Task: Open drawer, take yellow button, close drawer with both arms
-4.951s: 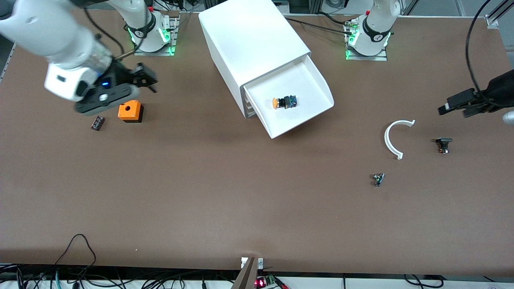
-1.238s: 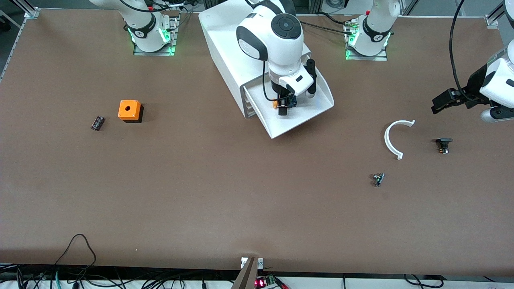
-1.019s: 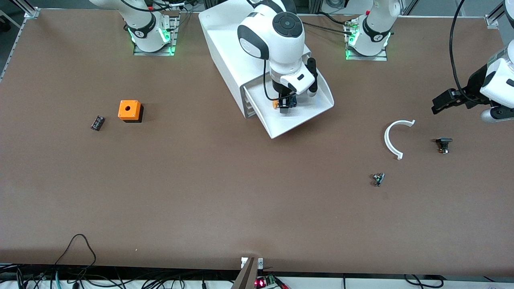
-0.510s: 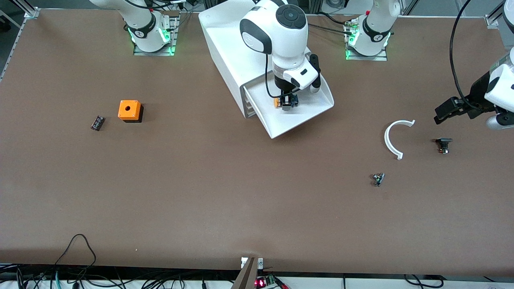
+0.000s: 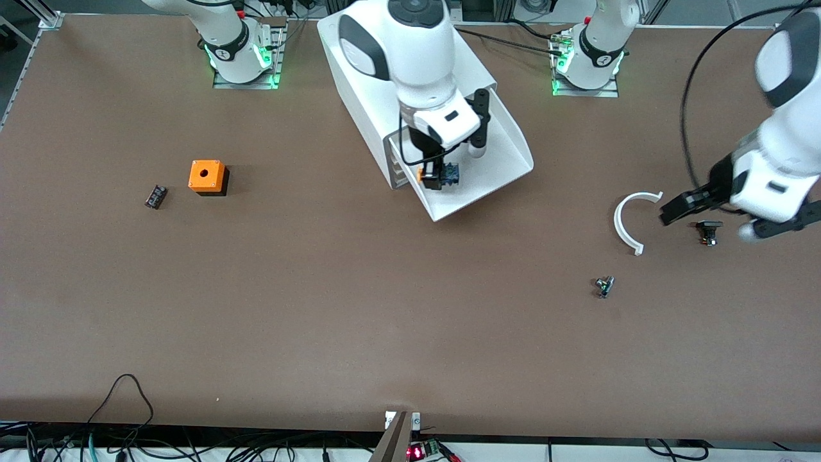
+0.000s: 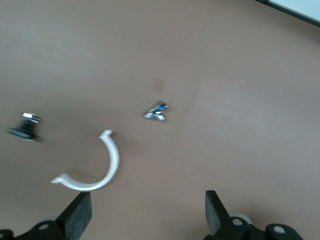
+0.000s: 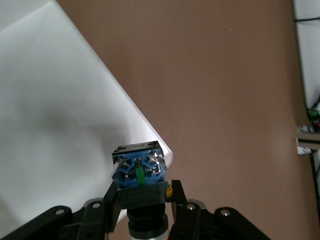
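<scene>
button (image 5: 439, 175) cap: mostly hidden by right pincer (image 5: 436, 178) | left arm (image 5: 779, 154): blurred

arms: two, right arm (image 5: 410, 45) and left arm (image 5: 786, 128)
cabinets: one, white (image 5: 378, 70)
open drawers: one (image 5: 494, 160)
buttons: one (image 5: 438, 176)
orange cubes: one (image 5: 207, 177)
white curved pieces: one (image 5: 625, 221)
small dark parts on the table: three (image 5: 156, 196) (image 5: 708, 231) (image 5: 604, 286)
</scene>
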`<state>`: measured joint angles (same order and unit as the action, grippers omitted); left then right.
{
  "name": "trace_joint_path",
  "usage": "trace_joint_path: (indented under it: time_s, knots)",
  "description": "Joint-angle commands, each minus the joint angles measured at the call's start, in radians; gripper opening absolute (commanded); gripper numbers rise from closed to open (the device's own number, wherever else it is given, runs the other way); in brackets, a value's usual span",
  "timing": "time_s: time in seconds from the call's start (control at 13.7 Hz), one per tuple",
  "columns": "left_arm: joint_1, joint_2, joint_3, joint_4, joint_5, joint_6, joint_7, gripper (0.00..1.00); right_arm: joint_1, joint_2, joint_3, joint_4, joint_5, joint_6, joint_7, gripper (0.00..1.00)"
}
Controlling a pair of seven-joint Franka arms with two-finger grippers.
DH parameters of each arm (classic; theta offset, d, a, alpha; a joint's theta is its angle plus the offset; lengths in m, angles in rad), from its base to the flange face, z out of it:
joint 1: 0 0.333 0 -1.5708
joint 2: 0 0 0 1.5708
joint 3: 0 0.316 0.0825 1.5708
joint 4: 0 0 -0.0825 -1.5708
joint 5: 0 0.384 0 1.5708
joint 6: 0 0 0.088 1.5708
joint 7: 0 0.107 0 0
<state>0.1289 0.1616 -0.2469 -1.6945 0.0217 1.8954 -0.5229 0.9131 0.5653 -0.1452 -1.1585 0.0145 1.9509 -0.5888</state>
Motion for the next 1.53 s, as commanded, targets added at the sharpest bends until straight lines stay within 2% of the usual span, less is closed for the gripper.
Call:
trace_joint_path:
  time_s: [0.0, 0.15, 0.29, 0.51, 0.66, 1.09, 1.24, 1.46]
  knots:
    - [-0.032, 0.015, -0.043, -0.124, 0.035, 0.175, -0.167, 1.00, -0.087, -0.074, 0.012, -0.075, 0.004, 0.006, 0.096, 0.28]
    - [-0.057, 0.033, -0.069, -0.200, 0.035, 0.281, -0.306, 1.00, -0.141, -0.079, 0.012, -0.076, 0.004, 0.006, 0.197, 0.29]
    - [-0.113, 0.062, -0.083, -0.232, 0.035, 0.353, -0.470, 1.00, -0.209, -0.094, 0.012, -0.114, 0.002, 0.006, 0.312, 0.29]
    - [-0.198, 0.104, -0.083, -0.240, 0.034, 0.375, -0.650, 1.00, -0.316, -0.136, 0.012, -0.234, -0.004, 0.005, 0.375, 0.29]
    - [-0.210, 0.104, -0.097, -0.267, 0.017, 0.376, -0.681, 1.00, -0.399, -0.179, 0.012, -0.343, -0.001, 0.022, 0.423, 0.29]
    - [-0.209, 0.061, -0.258, -0.355, 0.001, 0.338, -0.678, 1.00, -0.652, -0.223, 0.012, -0.545, -0.008, 0.052, 0.485, 0.30]
    - [-0.207, 0.041, -0.322, -0.404, 0.001, 0.330, -0.675, 1.00, -0.744, -0.242, 0.013, -0.648, -0.016, 0.120, 0.463, 0.30]
    - [-0.207, 0.032, -0.443, -0.450, 0.001, 0.330, -0.669, 1.00, -0.825, -0.257, 0.013, -0.801, -0.013, 0.262, 0.391, 0.31]
